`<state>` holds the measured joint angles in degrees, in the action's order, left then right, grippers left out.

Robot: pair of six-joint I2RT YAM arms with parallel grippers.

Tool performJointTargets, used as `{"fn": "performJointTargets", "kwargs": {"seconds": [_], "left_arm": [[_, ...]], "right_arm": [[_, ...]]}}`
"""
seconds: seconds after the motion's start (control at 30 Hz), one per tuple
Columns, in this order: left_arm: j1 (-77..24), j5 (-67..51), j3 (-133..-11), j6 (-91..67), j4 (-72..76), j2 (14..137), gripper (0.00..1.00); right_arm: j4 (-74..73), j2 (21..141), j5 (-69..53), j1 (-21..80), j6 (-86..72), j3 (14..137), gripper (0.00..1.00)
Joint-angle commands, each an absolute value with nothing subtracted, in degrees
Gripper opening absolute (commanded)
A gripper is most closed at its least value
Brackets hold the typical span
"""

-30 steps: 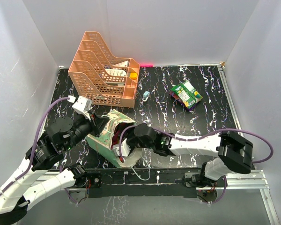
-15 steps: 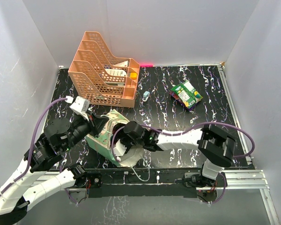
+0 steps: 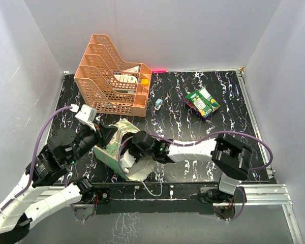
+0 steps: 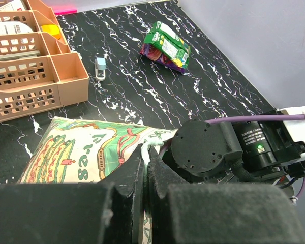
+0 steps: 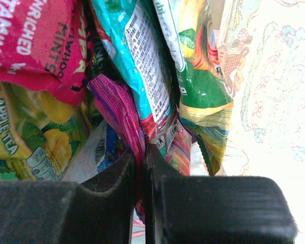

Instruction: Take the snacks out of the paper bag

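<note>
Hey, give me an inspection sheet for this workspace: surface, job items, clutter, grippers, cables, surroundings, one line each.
Surface: black white-veined table.
Job's things: paper bag on its side near the front, snacks packed inside; stack of packets already out, far right.
Clutter: orange tray rack far left; small pale object beside it.
Grippers: left gripper shut on the bag's cord handle; right gripper inside the bag, shut on purple packet.
Cables: purple cables loop along both arms.
Surroundings: plain white walls; nothing else seen.
</note>
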<state>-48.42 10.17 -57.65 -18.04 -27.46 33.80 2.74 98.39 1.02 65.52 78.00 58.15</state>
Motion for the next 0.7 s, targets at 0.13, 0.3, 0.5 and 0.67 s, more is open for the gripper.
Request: {"fn": "performJointTargets", "kwargs": {"seconds": [0.13,0.3,0.5,0.67], "left_arm": [[-48.3,13.3,-59.4,-18.9,-26.0,34.5,0.00],[-48.3,15.8,-59.7,-19.6,-26.0,35.4,0.00],[-48.3,17.1,-60.1,-20.5,-25.4,36.7,0.00],[-48.3,18.7,-60.9,-20.7,-26.0,37.8,0.00]], "right_arm": [[1.1,84.5,-5.0,65.3,72.5,57.1,0.07],[-1.4,77.9,-8.6,66.0,67.8,55.3,0.07],[-3.1,71.8,-11.2,67.1,62.8,53.9,0.07],[-1.9,65.7,-13.2,67.6,54.9,53.3,0.07]]}}
